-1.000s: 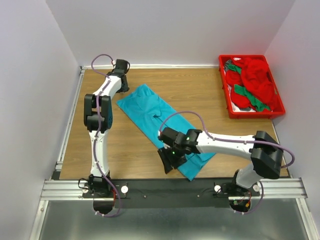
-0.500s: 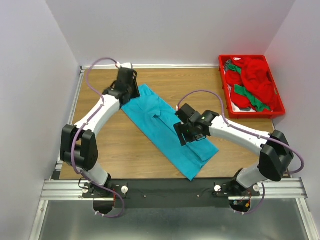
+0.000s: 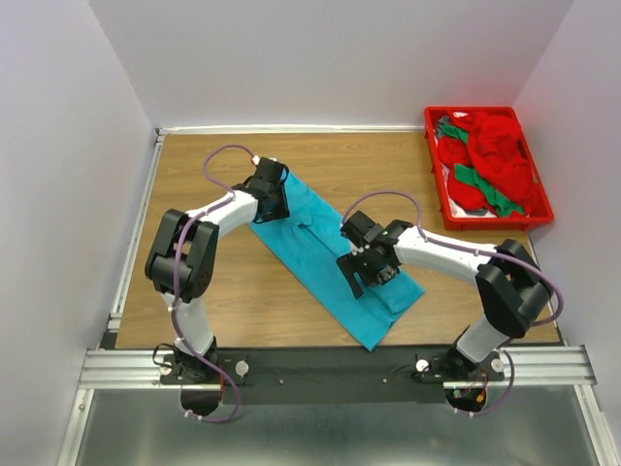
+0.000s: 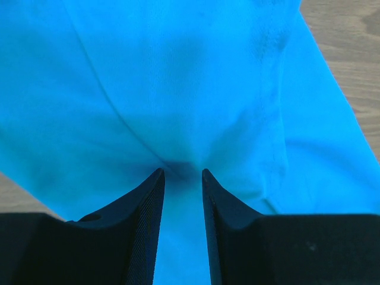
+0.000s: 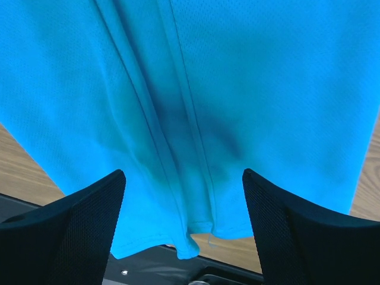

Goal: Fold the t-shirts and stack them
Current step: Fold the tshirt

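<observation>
The teal t-shirt (image 3: 325, 252) lies flat and diagonal on the wooden table, from the back centre toward the near edge. My left gripper (image 3: 273, 200) is down on its far upper end. In the left wrist view the left gripper (image 4: 183, 172) has its jaws close together, with the teal cloth (image 4: 178, 89) lying beneath them. My right gripper (image 3: 370, 268) hovers over the shirt's right middle. In the right wrist view the right gripper (image 5: 184, 172) is wide open and empty, above the shirt's hem (image 5: 196, 228). Red and green t-shirts (image 3: 490, 160) lie heaped in the tray.
A rigid red plastic tray (image 3: 431, 165) stands at the back right corner. Walls close the table on the left, back and right. A black and metal rail (image 3: 320, 367) with the arm bases runs along the near edge. Bare wood (image 3: 194, 311) lies left of the shirt.
My left arm moved right and toward the near edge over the shirt's upper end. My right gripper moved from the shirt's near end up to its right middle.
</observation>
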Tool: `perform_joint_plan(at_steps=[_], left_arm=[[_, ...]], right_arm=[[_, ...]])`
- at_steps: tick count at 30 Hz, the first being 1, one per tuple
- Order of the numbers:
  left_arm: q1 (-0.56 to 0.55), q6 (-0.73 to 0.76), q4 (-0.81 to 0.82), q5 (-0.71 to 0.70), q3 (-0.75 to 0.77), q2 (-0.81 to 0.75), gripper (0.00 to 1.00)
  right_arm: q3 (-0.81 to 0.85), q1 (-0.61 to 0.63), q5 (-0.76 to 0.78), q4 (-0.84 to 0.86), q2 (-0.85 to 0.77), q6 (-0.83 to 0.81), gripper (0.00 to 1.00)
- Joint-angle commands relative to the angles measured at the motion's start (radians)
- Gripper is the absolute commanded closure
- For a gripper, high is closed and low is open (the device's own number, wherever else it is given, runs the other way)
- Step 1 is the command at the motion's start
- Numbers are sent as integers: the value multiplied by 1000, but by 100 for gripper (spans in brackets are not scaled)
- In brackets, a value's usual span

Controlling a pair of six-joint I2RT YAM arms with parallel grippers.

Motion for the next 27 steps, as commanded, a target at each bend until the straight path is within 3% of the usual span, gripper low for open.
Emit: perform_joint_plan(at_steps=[1,6,11,16,21,27], left_arm=[[-3,1,7,13,61,80,60],[-3,19,-12,21,135,172,60],[-3,78,-85,-10,250,274,60],[-1,151,-185,-38,455,424,60],[-9,217,-283,-16,693,565,60],[-15,234,-309,-21,837,634,60]], right_arm=[[-10,-21,-57,18,57,-11,12],[-14,-26,-89,18,114,15,11],[-48,-15,-218,35,123,49,11],[-57,48,-328,103,132,141,10],[47,137,-342,167,218,198,9],[134,146,-299,183,304,196,9]])
